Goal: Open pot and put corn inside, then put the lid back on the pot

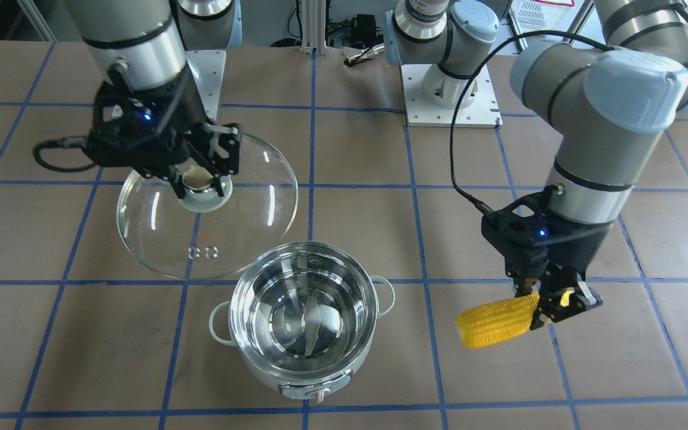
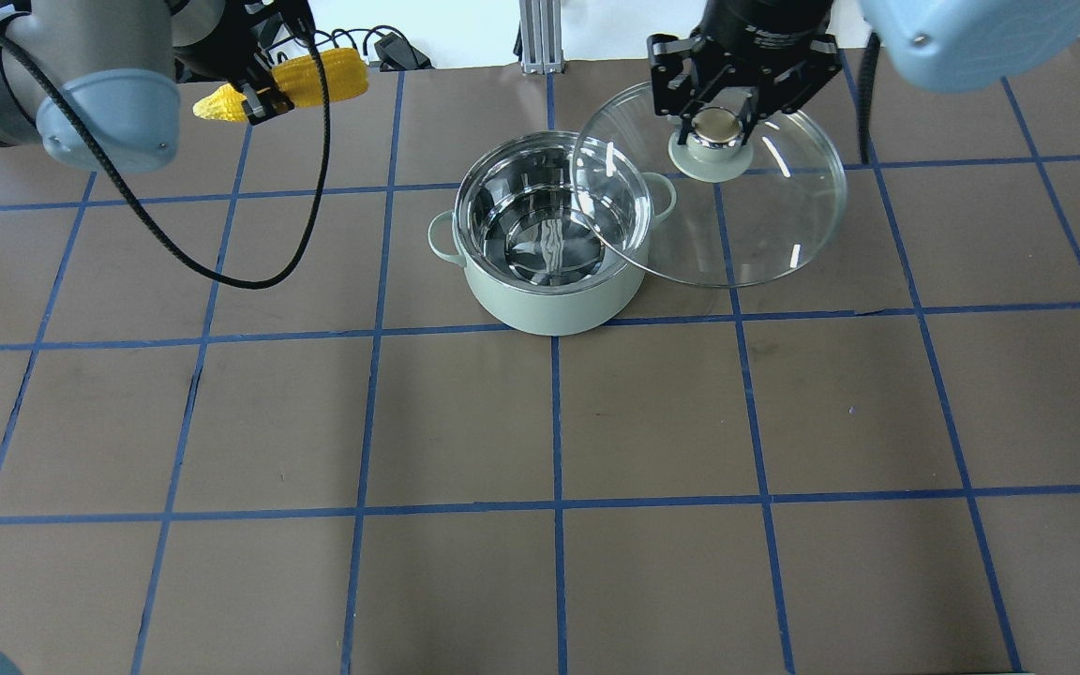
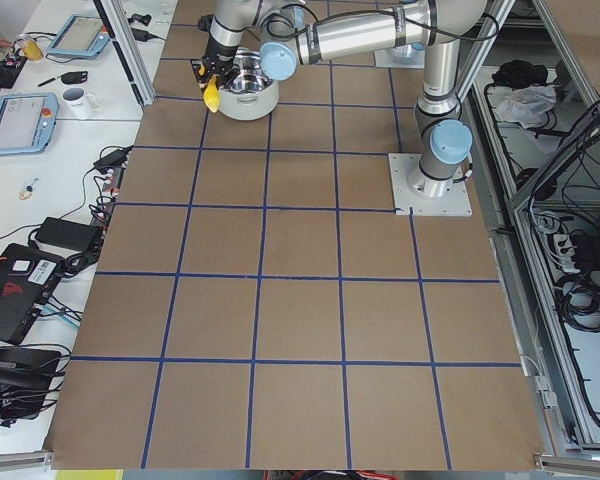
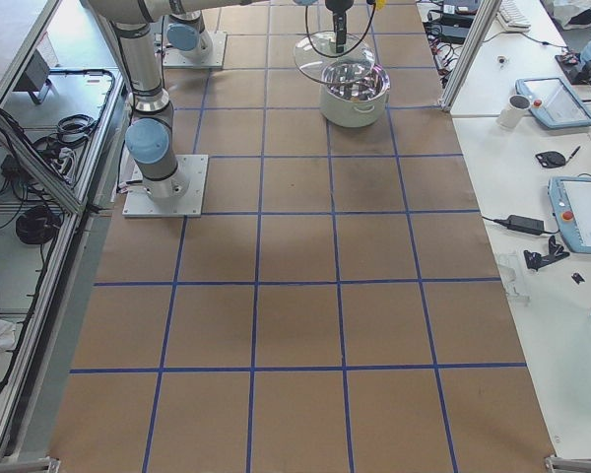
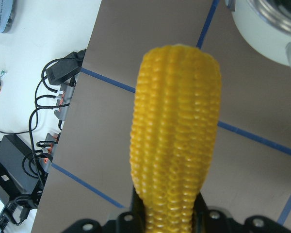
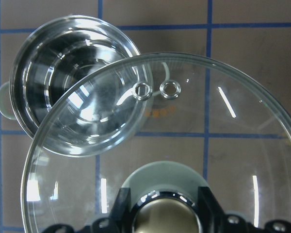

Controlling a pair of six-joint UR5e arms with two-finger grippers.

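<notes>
The pale mint-green pot (image 1: pixel 272 373) stands open on the table, its steel inside empty; it also shows in the overhead view (image 2: pixel 540 305). My right gripper (image 1: pixel 200 179) is shut on the beige knob (image 2: pixel 713 131) of the clear glass lid (image 1: pixel 242 221) and holds it in the air beside the pot. In the overhead view the lid (image 2: pixel 765 225) overlaps the pot's rim. My left gripper (image 1: pixel 550 304) is shut on the thin end of the yellow corn (image 1: pixel 493 322) and holds it level in the air, off to the pot's other side. The corn (image 5: pixel 174 131) fills the middle of the left wrist view.
The brown table has blue grid tape. Both arm base plates (image 1: pixel 451 95) sit at the robot's edge. A black cable (image 2: pixel 221 272) hangs from the left wrist. Side benches hold tablets (image 4: pixel 586 212) and a mug (image 4: pixel 517 106) beyond the table's edge.
</notes>
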